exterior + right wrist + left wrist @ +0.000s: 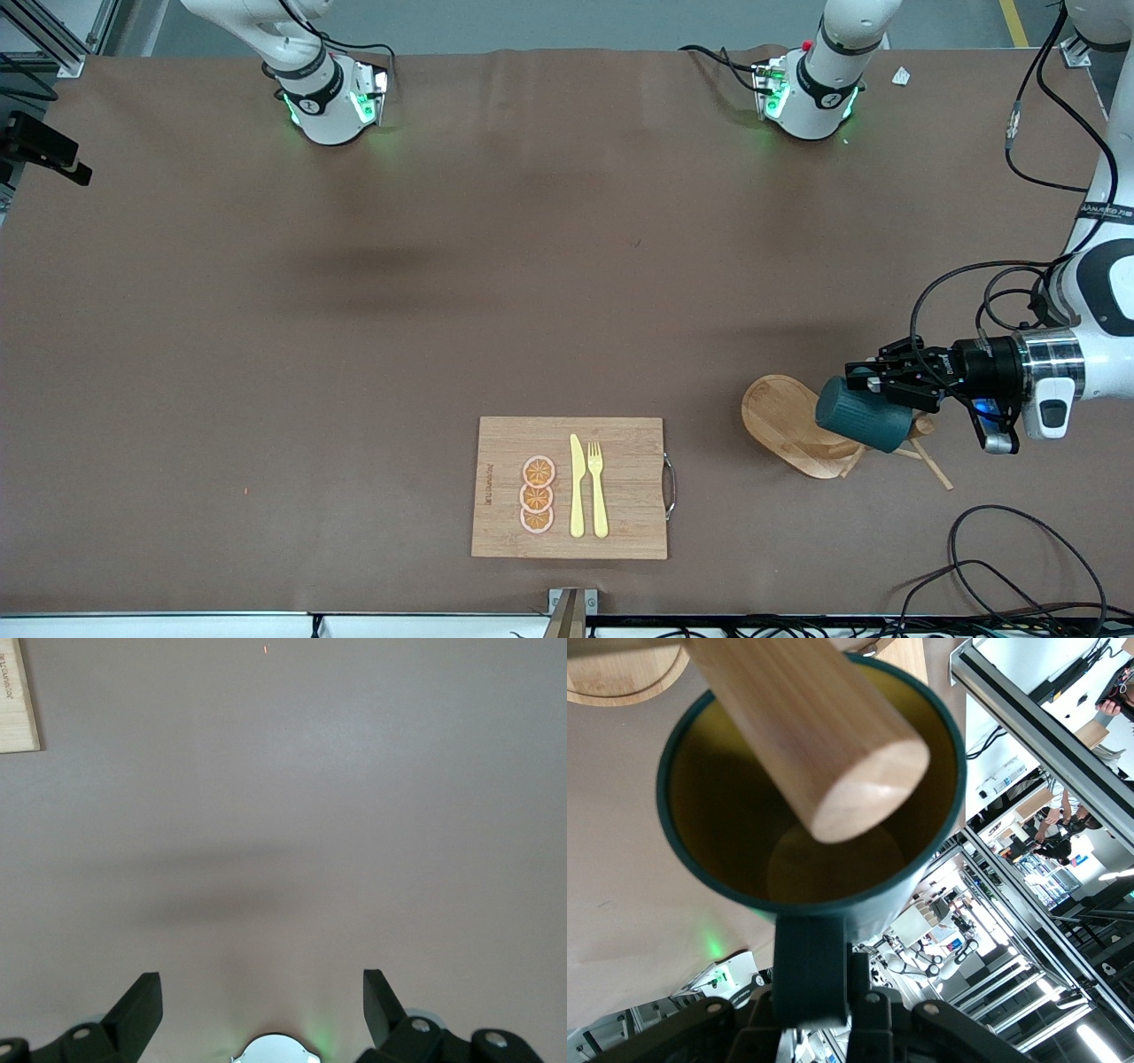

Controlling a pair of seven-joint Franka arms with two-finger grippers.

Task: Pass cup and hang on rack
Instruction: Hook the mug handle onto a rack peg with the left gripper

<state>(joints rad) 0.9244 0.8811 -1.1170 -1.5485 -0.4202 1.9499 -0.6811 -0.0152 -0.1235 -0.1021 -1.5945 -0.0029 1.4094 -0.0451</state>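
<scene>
The rack (784, 424) stands toward the left arm's end of the table, and everything else is placed from it. The cup (864, 416) hangs over the rack, held by its handle in the left gripper (873, 379), mouth turned toward the rack's post (819, 735), whose tip sits just in front of the cup's mouth. The board (620, 532) lies beside the rack toward the right arm's end, slightly nearer the front camera. On the board lie three slices (537, 494), a knife (577, 486) and a fork (598, 487), the fork closest to the rack. The right gripper (263, 1005) waits well apart from the rack, over bare table.
</scene>
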